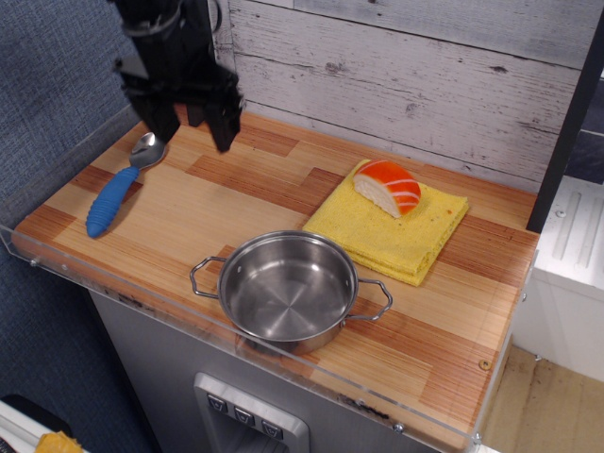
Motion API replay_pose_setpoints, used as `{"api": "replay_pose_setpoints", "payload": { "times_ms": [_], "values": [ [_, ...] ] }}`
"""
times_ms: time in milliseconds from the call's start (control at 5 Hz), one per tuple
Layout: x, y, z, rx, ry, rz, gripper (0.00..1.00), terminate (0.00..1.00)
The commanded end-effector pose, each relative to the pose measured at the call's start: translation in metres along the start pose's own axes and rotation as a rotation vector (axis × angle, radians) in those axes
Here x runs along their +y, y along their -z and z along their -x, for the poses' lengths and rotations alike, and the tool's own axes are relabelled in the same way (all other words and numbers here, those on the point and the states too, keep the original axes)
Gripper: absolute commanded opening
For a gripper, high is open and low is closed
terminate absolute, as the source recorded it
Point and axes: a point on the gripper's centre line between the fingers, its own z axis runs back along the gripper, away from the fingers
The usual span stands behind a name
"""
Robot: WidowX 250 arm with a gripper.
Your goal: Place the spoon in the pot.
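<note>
End effector [193,127] spread open and empty above the table's [236,193] back-left corner, just beside the spoon [121,185] (blue handle, silver bowl partly hidden behind one finger), well apart from the pot [289,290] at the front edge.

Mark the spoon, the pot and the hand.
spoon [111,200]: observation.image view, on the blue ribbed handle.
pot [287,291]: observation.image view, on the shiny inner floor.
hand [193,132]: observation.image view, midway between the fingertips.
</note>
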Motion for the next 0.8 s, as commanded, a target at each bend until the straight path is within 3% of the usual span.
{"api": "replay_pose_setpoints", "payload": {
  "times_ms": [0, 600],
  "values": [
    [0.025, -0.005, 0.014, 0.016, -0.056, -0.038, 1.0, 0.0],
    [0.064, 0.024, 0.024, 0.074, -0.091, -0.103, 1.0, 0.0]
  ]
}}
